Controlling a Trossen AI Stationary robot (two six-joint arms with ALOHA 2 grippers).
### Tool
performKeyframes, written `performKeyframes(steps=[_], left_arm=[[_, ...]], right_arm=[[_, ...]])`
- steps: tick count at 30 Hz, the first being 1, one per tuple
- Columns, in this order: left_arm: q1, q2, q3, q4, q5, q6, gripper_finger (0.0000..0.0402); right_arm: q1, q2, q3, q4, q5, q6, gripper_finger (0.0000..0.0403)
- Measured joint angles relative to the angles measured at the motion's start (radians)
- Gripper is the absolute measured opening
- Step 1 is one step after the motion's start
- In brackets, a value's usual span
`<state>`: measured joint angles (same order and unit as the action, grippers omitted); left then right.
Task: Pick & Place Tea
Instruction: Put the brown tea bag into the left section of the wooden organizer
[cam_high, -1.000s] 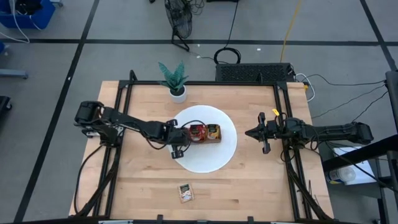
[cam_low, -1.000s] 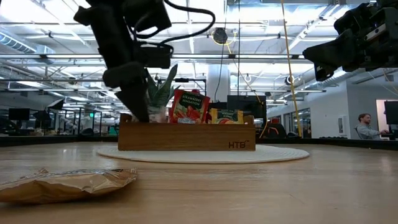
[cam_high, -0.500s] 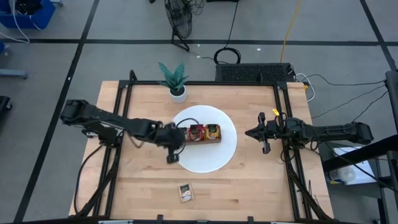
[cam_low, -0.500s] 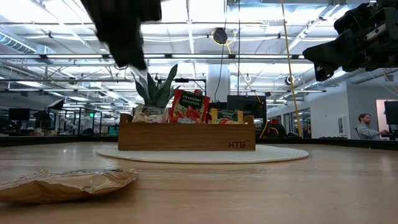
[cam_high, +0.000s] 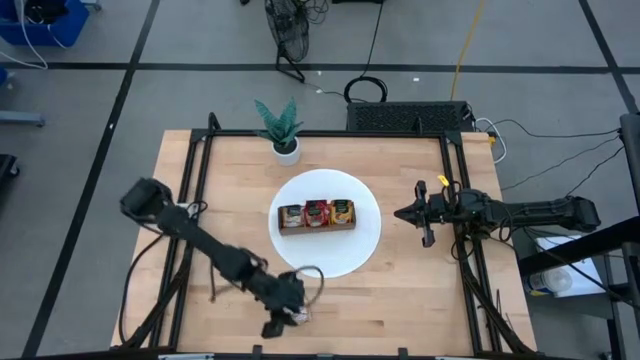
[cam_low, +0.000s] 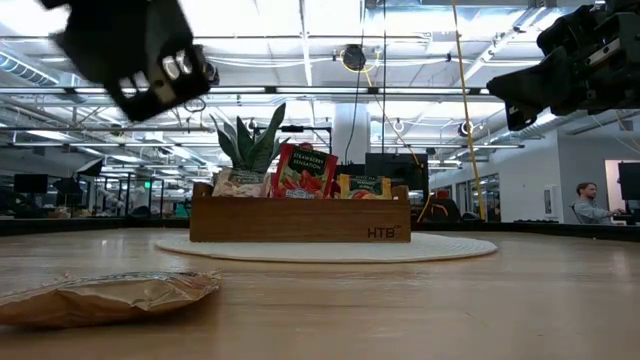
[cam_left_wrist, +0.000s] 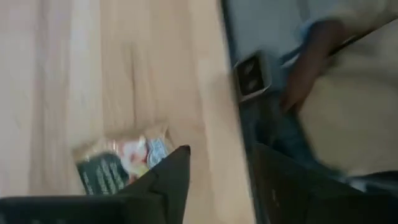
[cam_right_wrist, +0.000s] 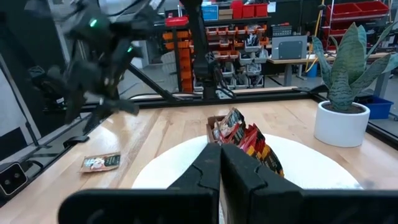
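A loose beige-and-dark-green tea sachet (cam_high: 299, 313) lies flat on the wood near the table's near edge; it also shows in the low view (cam_low: 110, 297) and the right wrist view (cam_right_wrist: 99, 162). My left gripper (cam_high: 287, 316) hovers just above it, open and slanting down. In its wrist view the sachet (cam_left_wrist: 118, 165) lies beside one finger (cam_left_wrist: 169, 180), not between the two. The wooden tray (cam_high: 317, 227) stands on the white round plate (cam_high: 345, 255) with beige, red and yellow sachets upright in it. My right gripper (cam_high: 400, 213) waits shut at the table's right.
A potted plant (cam_high: 280, 128) stands at the far edge, behind the plate. The table's near edge runs close to the loose sachet. Blurred shapes show beyond that edge in the left wrist view. A person (cam_low: 590, 203) sits far off in the room.
My left gripper has swung away from the tray's left compartment, off the plate and toward the table's near edge, and has turned on the way. It now stands over the loose sachet. A beige sachet stays upright in the tray's left compartment.
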<state>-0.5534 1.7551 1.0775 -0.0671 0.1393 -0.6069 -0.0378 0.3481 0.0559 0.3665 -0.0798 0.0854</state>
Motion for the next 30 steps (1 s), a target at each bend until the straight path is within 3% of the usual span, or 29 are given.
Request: performKeyframes(steps=[6, 9, 12, 16, 23, 30], left_arm=[[-0.076, 0.206, 0.313, -0.336, -0.030, 0.025, 0.0182], [-0.098, 0.302, 0.494, -0.566, -0.112, 0.045, 0.0169], [-0.108, 0.374, 0.600, -0.715, -0.194, 0.037, 0.0156], [-0.106, 0.419, 0.623, -0.743, -0.268, -0.074, 0.0151], [-0.089, 0.452, 0.619, -0.742, -0.241, -0.188, 0.0177], [-0.089, 0.452, 0.617, -0.777, -0.294, -0.291, 0.0180]], right_arm=[[0.000, 0.000, 0.000, -0.001, 0.000, 0.000, 0.0004], [0.000, 0.000, 0.000, 0.000, 0.000, 0.000, 0.0004], [0.000, 0.000, 0.000, 0.001, 0.000, 0.000, 0.0004], [0.000, 0.000, 0.000, 0.001, 0.000, 0.000, 0.0004], [0.000, 0.000, 0.000, 0.001, 0.000, 0.000, 0.0004], [0.000, 0.000, 0.000, 0.001, 0.000, 0.000, 0.0004]])
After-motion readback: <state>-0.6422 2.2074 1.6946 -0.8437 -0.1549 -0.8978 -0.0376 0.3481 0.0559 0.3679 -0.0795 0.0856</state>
